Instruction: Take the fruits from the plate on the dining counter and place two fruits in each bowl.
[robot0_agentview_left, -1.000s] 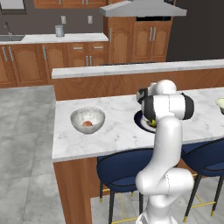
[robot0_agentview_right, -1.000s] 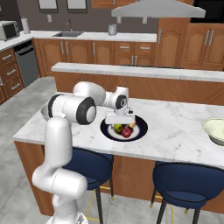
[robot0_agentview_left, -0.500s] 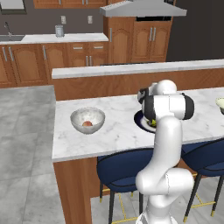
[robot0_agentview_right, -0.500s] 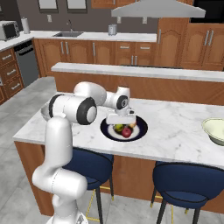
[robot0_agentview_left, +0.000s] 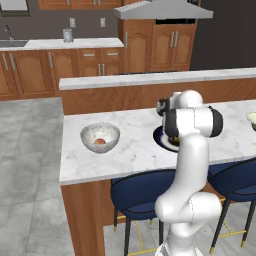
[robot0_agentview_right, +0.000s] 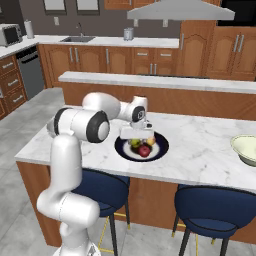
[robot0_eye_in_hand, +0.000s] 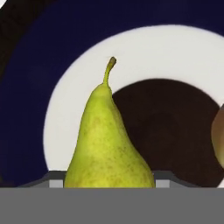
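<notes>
Where marbled dining counter (robot0_agentview_right: 200, 145) meets wooden cabinets | plate (robot0_agentview_right: 159, 149) | jaws closed around pear (robot0_eye_in_hand: 107, 144)

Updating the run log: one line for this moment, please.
stage: lifting | target: yellow-green pear from navy plate | gripper: closed around pear | grey speckled bowl: one fruit

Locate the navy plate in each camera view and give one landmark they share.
Left base view: the plate sits right of centre, half behind the arm.
Right base view: centre, on the dining counter.
Hand view: its rings spread across the frame.
Shared landmark: the yellow-green pear held over it.
</notes>
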